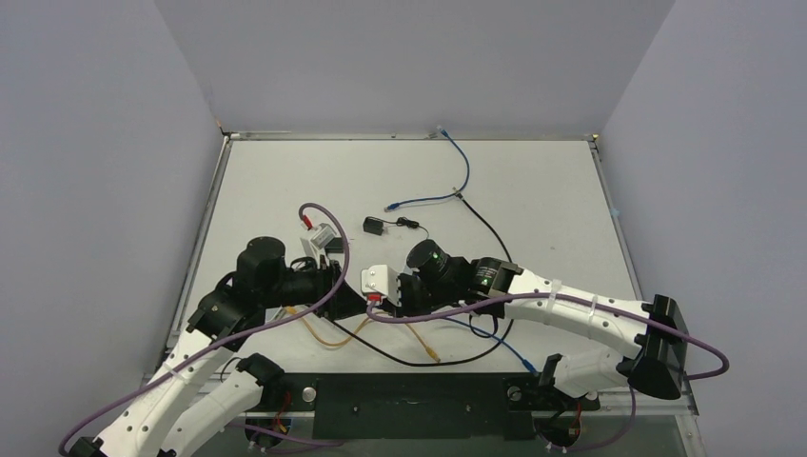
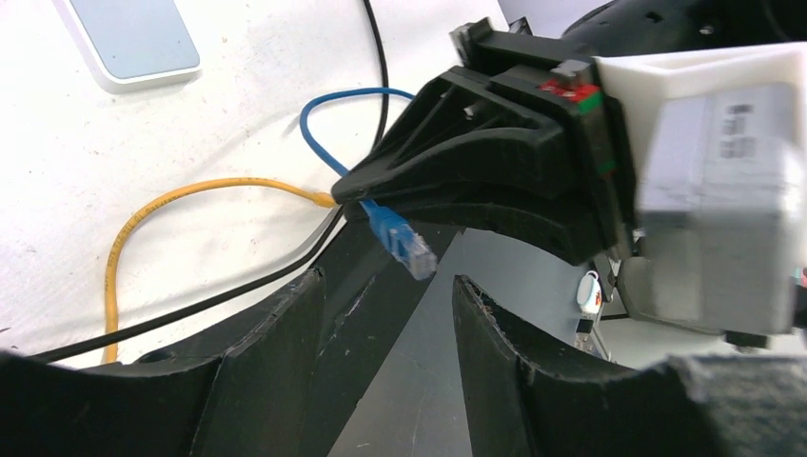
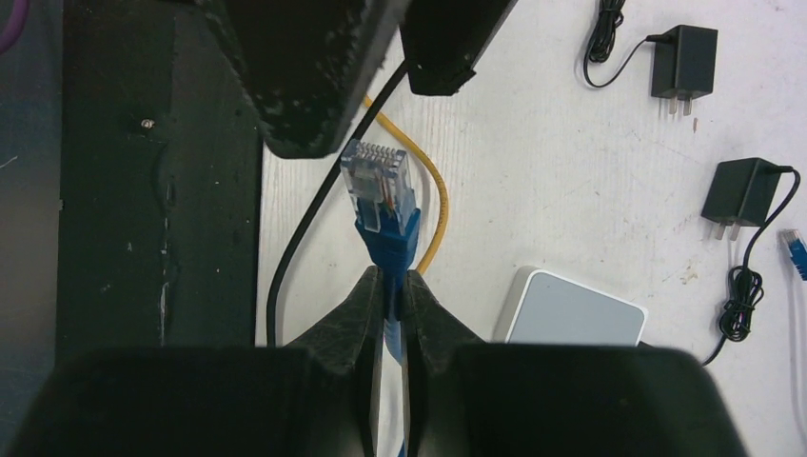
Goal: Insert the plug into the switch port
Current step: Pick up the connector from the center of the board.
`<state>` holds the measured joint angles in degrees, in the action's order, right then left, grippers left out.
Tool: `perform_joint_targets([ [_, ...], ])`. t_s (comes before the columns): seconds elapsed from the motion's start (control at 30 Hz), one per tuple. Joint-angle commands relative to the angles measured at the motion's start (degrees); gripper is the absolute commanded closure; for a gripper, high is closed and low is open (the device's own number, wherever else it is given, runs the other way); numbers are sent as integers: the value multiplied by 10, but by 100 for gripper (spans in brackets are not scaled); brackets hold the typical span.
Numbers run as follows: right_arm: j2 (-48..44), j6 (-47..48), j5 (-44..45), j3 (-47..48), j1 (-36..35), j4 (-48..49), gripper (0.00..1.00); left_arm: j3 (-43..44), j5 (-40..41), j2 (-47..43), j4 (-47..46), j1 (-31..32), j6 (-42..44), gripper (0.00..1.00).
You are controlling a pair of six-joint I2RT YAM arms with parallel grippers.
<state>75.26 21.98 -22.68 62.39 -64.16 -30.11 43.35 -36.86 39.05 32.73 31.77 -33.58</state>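
Right hand: the right gripper (image 3: pixel 388 284) is squeezing tight on the blue wire, just behind the plug (image 3: pixel 381 186).
Plug: it is sticking out past the right fingertips. Its see-through tip is pointing away from them, toward the other hand.
Left hand: the left gripper (image 2: pixel 388 286) is sitting half open. Its two black fingers (image 2: pixel 276 362) are standing apart and nothing is lying between them.
Plug and left hand: the plug tip is hanging just in front of the gap between the left fingers. I cannot tell if it is touching one of them.
Switch box: the white switch box (image 3: pixel 571 309) is lying flat on the table (image 1: pixel 533 190) with its pale grey face looking up.
Plug and box: the plug is staying off to one side of the box, not touching it and not pointing at it.
Port: the thin edge with the hole is not showing in these views, so I cannot tell which way it is facing.
Yellow wire (image 3: pixel 433 190): it is curling on the table under the plug.
Black wire (image 3: pixel 295 238): it is running along the table well below the plug.
Black chargers: one charger (image 3: pixel 685 62) and a second charger (image 3: pixel 742 190) are lying farther off, well away from the plug.
Arms from above: both arms are bending in toward the middle, and the two hands are meeting close together.
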Motion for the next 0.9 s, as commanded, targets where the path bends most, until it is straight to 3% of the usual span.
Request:
perform_joint_targets([
  [0.0,7,-12,-22,23,10,15,100,39,5,-9,-2,-2,13,51],
  [0.53,13,-23,-43,28,11,33,100,26,-4,17,-47,-2,-1,52],
  [0.87,20,-26,-41,33,11,42,100,15,-18,29,-58,-2,-5,69],
])
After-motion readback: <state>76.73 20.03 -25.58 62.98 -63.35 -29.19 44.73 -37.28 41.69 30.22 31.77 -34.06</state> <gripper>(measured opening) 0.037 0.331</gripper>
